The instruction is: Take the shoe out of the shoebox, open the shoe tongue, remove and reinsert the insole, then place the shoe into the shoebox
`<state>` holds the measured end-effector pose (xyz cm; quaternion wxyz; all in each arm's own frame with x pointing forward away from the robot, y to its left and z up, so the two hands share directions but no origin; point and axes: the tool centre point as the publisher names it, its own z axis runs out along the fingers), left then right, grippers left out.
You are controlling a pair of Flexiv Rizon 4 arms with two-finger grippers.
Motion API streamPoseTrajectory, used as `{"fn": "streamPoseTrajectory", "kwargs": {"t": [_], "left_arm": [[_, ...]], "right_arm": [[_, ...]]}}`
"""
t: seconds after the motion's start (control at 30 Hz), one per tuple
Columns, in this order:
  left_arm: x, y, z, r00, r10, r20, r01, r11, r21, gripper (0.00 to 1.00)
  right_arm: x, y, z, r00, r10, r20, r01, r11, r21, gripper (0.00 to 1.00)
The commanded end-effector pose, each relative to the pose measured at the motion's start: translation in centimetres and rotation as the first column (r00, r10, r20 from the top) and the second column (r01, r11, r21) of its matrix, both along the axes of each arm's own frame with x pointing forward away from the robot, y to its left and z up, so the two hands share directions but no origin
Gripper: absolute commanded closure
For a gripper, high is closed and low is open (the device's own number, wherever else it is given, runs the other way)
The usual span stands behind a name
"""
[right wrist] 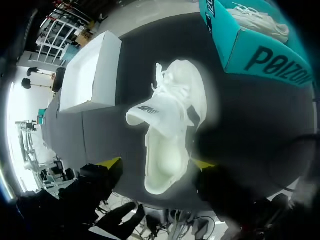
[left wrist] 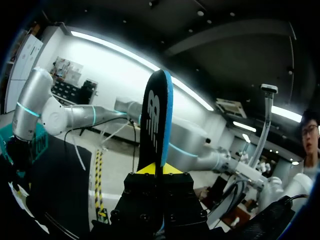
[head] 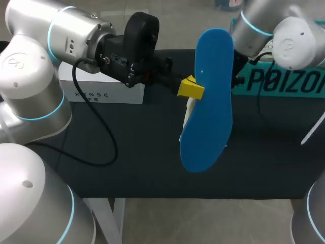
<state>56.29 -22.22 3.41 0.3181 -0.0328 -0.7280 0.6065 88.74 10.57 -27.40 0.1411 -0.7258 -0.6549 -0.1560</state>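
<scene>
- Right now the left jaws pinch the blue insole by one long edge, and it is held in the air over the dark table.
- Right jaws are spread wide, hanging above the white shoe.
- Shoe lies on the table with its opening facing up, between the white box and the teal shoebox, outside both.

Lettering on teal shoebox, seemingly white box too.
</scene>
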Motion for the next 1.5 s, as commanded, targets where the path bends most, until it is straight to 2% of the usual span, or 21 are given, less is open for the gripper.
{"fn": "streamPoseTrajectory", "kwargs": {"t": [0.03,0.23,0.3,0.4,0.6,0.7,0.9,1.07,1.23,1.3,1.37,1.5], "left_arm": [[0.0,-0.1,-0.1,1.000,0.000,-0.001,0.000,1.000,-0.001,1.00],[0.0,-0.1,-0.1,1.000,0.000,-0.001,0.000,1.000,-0.001,1.00],[0.0,-0.1,-0.1,1.000,0.000,-0.001,0.000,1.000,-0.001,1.00],[0.0,-0.1,-0.1,1.000,0.000,-0.001,0.000,1.000,-0.001,1.00],[0.0,-0.1,-0.1,1.000,0.000,-0.001,0.000,1.000,-0.001,1.00],[0.0,-0.1,-0.1,1.000,0.000,-0.001,0.000,1.000,-0.001,1.00],[0.0,-0.1,-0.1,1.000,0.000,-0.001,0.000,1.000,-0.001,1.00],[0.0,-0.1,-0.1,1.000,0.000,-0.001,0.000,1.000,-0.001,1.00],[0.0,-0.1,-0.1,1.000,0.000,-0.001,0.000,1.000,-0.001,1.00],[0.0,-0.1,-0.1,1.000,0.000,-0.001,0.000,1.000,-0.001,1.00],[0.0,-0.1,-0.1,1.000,0.000,-0.001,0.000,1.000,-0.001,1.00],[0.0,-0.1,-0.1,1.000,0.000,-0.001,0.000,1.000,-0.001,1.00]], "right_arm": [[-1.0,-1.6,-0.4,0.999,-0.027,0.038,0.009,0.912,0.410,0.00],[-1.0,-1.6,-0.4,0.999,-0.027,0.038,0.009,0.912,0.410,0.00],[-0.7,-2.2,1.9,0.999,-0.046,-0.029,0.055,0.865,0.499,0.00],[-0.3,-3.5,5.2,0.998,-0.045,-0.032,0.055,0.828,0.558,0.00],[0.7,-4.3,9.4,1.000,-0.019,0.007,0.012,0.843,0.538,0.00],[0.8,-4.4,11.8,1.000,-0.021,0.023,0.004,0.824,0.566,0.00],[0.5,-4.7,17.3,0.995,-0.029,-0.096,0.094,0.601,0.794,0.00],[0.4,-5.3,20.5,0.991,-0.022,-0.129,0.121,0.530,0.840,0.00],[0.2,-6.2,22.8,0.997,-0.044,-0.066,0.080,0.514,0.854,0.00],[-0.3,-6.4,23.7,0.999,-0.024,0.026,-0.010,0.501,0.866,0.00],[-0.8,-6.2,23.8,0.990,-0.058,0.130,-0.077,0.549,0.832,0.00],[-1.4,-6.0,23.2,0.991,-0.081,0.110,-0.052,0.521,0.852,0.00]]}}
